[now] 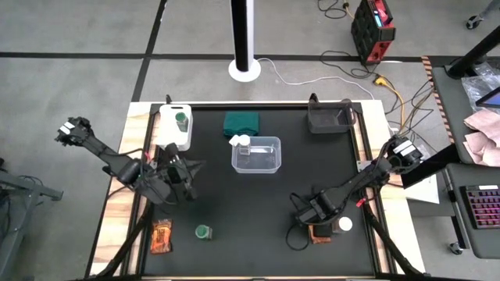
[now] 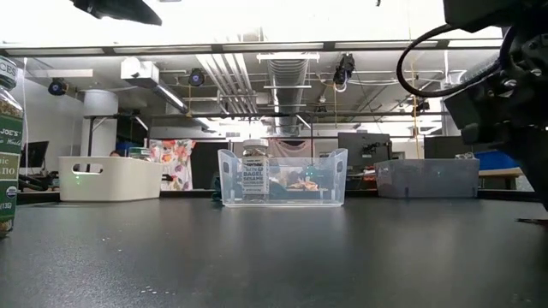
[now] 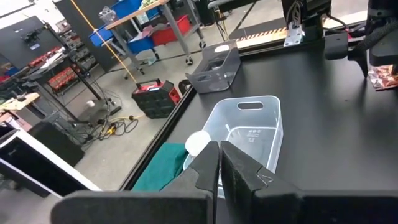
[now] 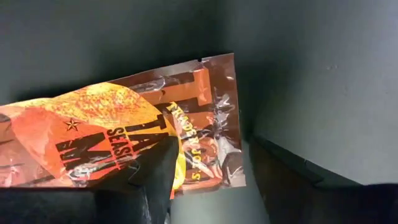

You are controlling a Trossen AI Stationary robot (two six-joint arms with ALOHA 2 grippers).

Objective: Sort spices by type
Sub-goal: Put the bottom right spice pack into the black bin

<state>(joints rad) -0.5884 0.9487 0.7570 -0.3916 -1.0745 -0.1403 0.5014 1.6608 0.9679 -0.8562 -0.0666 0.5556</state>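
Note:
An orange-red spice packet [image 4: 118,134] lies flat on the black mat near the table's front right [image 1: 321,233]. My right gripper [image 4: 211,152] points down over the packet's end and is open. One finger [image 4: 158,171] is over the packet and the other [image 4: 280,174] is over the mat beside it. A white-lidded jar [image 1: 344,225] stands just to the right. Another packet [image 1: 162,235] and a green-lidded jar [image 1: 203,232] sit at the front left. My left gripper [image 3: 219,158] is shut on nothing above the mat's left side [image 1: 183,176]. My right gripper comes from above, pointing down, at the packet's printed end [image 4: 199,134]. I cannot tell whether the finger over the packet touches it. The packet lies flat on the mat.
A clear bin [image 1: 266,162] mid-table holds a white-lidded jar [image 1: 242,142]. A white bin [image 1: 168,119] at the far left holds a green-lidded jar [image 1: 181,121]. A dark green block [image 1: 242,122] and a dark grey bin [image 1: 328,119] sit along the far edge.

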